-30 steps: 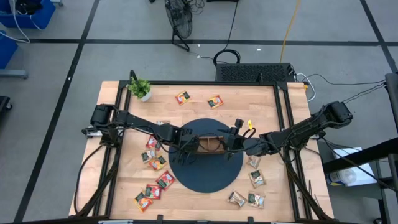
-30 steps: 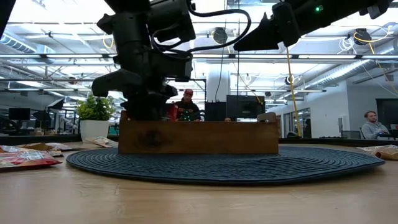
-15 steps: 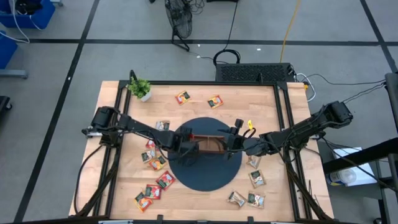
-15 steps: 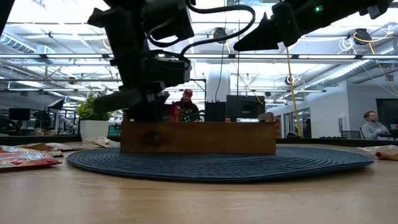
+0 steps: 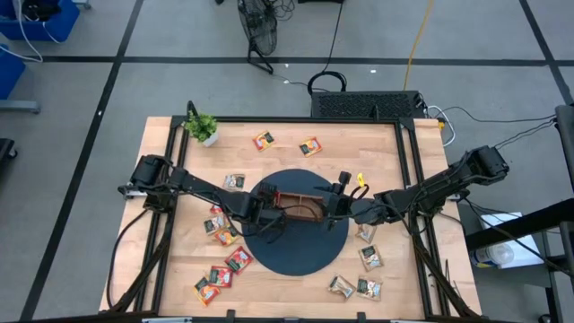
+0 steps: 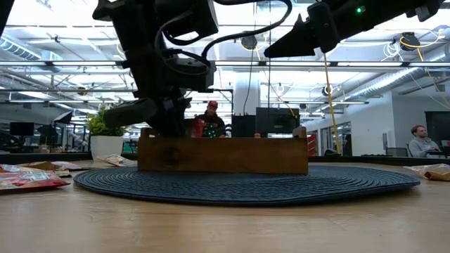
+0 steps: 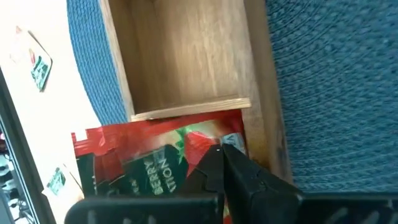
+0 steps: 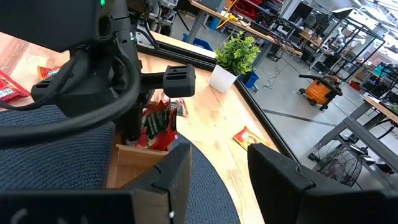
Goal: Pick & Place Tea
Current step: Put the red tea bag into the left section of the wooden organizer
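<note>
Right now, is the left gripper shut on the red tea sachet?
No: left gripper only rests closed against the red tea sachet over the wooden tray.

Red tea sachet (image 7: 155,165) with green and white print; brown wooden tray (image 7: 180,56); dark blue woven mat (image 7: 336,81); pale wood bench (image 5: 287,152).

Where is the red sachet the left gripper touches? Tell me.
The red sachet is against the closed left gripper, standing in the left end compartment of the tray on the round mat.
</note>
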### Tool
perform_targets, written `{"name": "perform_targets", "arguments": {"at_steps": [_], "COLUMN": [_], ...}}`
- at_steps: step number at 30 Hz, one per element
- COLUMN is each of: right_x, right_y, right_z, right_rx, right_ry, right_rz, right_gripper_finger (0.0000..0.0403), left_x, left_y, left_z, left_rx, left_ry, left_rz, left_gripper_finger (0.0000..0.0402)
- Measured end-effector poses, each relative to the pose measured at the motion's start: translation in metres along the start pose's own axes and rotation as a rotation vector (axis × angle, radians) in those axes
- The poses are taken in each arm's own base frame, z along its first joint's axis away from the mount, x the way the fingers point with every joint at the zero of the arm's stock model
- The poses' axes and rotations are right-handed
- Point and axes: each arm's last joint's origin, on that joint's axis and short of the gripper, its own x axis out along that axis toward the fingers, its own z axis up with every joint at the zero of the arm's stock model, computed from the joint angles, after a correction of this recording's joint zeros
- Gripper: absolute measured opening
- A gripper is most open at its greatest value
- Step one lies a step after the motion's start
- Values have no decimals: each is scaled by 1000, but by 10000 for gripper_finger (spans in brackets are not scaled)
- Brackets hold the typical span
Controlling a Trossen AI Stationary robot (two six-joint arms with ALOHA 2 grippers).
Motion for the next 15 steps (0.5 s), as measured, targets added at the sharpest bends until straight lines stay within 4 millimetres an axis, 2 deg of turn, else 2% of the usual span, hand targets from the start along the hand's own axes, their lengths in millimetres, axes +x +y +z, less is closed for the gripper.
{"name": "perform_targets", "arguments": {"at_steps": [9,15], "right_x": [0,0], "right_y": [0,0], "right_z": [0,0], "right_rx": [0,0], "right_ry": [0,0], "right_rz": [0,0], "right_gripper_finger": [142,142], "left_x": [-4,-28], "left_y": [-4,2], "left_z": [2,17], "left_rx": [45,63], "left_ry": [-2,-4], "left_rz": [32,133], "left_gripper_finger": [52,53]}}
